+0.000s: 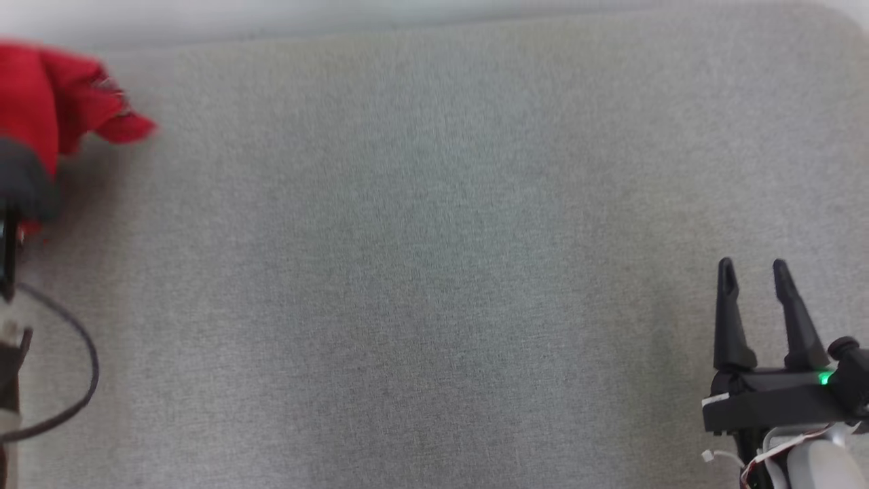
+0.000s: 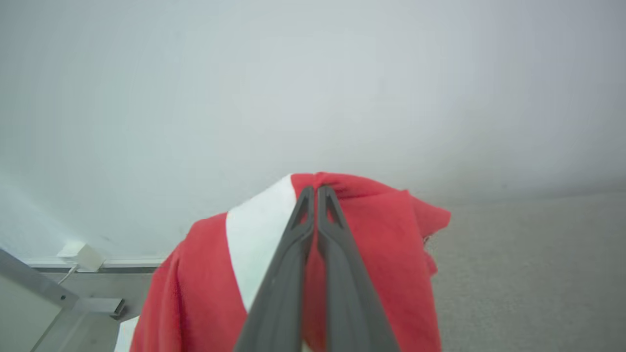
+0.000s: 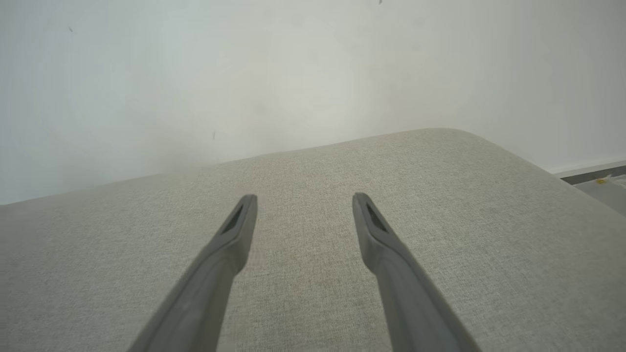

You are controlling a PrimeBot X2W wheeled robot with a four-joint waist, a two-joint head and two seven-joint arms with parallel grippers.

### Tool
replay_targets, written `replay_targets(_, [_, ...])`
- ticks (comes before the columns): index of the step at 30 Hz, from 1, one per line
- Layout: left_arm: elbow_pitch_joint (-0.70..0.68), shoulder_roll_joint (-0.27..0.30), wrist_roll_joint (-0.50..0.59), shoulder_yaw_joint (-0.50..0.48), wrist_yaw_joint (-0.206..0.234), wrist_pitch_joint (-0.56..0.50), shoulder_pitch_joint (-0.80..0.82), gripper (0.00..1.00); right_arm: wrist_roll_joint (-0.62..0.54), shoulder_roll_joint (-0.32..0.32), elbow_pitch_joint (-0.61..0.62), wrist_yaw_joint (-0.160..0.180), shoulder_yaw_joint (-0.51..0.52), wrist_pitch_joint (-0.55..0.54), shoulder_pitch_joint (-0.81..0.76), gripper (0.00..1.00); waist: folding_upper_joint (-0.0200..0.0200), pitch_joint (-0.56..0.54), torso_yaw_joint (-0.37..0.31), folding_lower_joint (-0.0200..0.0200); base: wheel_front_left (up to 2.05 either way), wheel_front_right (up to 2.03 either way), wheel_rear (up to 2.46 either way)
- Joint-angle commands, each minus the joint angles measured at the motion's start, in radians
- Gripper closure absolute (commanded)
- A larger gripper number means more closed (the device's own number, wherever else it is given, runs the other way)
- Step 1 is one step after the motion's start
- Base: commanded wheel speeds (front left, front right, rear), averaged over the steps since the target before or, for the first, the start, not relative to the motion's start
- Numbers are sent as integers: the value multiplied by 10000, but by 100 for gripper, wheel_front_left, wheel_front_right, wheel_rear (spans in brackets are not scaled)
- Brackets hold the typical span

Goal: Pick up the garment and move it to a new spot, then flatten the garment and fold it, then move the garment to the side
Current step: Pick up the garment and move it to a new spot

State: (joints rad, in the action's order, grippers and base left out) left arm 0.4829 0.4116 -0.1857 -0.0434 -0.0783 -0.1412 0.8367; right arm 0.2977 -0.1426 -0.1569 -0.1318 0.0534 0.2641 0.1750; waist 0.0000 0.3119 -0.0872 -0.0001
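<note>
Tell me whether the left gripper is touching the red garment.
Touching. The left wrist view shows the left gripper shut, with the red garment pinched at its fingertips and draping on both sides.

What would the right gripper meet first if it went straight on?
Probably nothing close: the right gripper points over the cushion toward the wall; depth is unclear.
</note>
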Motion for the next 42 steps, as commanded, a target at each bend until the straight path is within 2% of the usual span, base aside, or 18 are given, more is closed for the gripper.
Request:
replay_targets(1, [-314, -84, 14, 123, -53, 143, 267, 100, -29, 65, -54, 21, -13, 8, -176, 0, 0, -505, 4, 1, 0, 0, 0])
replay_targets(4, [-1034, -225, 32, 518, -184, 289, 779, 100, -7, 191, -109, 21, -5, 7, -244, 0, 0, -816, -130, 1, 0, 0, 0])
replay_targets(13, [-2821, -1446, -437, 2240, -436, -135, 2051, 100, 32, 522, -336, 21, 17, 7, -485, 0, 0, -1341, -1062, 1, 0, 0, 0])
replay_targets(19, [-2818, -2688, -926, 3537, -510, -43, 2303, 100, 2, 673, -363, 21, 192, 8, -595, 0, 0, -1404, -1751, 1, 0, 0, 0])
replay_targets(24, [-2261, -3304, -1343, 4405, -496, 239, 1929, 100, 34, 736, -371, 21, 249, 7, -638, 0, 0, -1255, -2069, 1, 0, 0, 0])
replay_targets(30, [-1292, -3446, -1667, 4770, -227, 896, 427, 100, 93, 759, -371, 21, 324, 8, -625, 0, 0, -996, -2056, 1, 0, 0, 0])
replay_targets(37, [108, -3259, -1844, 4783, 162, 1775, -1827, 100, 93, 747, -467, 21, 162, 6, -382, 0, 0, -771, -1884, 1, 0, 0, 0])
replay_targets(40, [406, -3284, -1903, 4798, 227, 2014, -2156, 100, 85, 702, -495, 21, 112, 8, -359, 0, 0, -765, -1786, 1, 0, 0, 0])
replay_targets(41, [523, -3316, -1952, 4825, 204, 2143, -2256, 75, 80, 678, -510, 21, 91, 8, -363, 0, 0, -777, -1723, 1, 0, 0, 0])
replay_targets(42, [593, -3346, -1954, 4878, 179, 2294, -2329, 19, 57, 673, -501, 21, 83, 8, -382, 0, 0, -803, -1655, 1, 0, 0, 0])
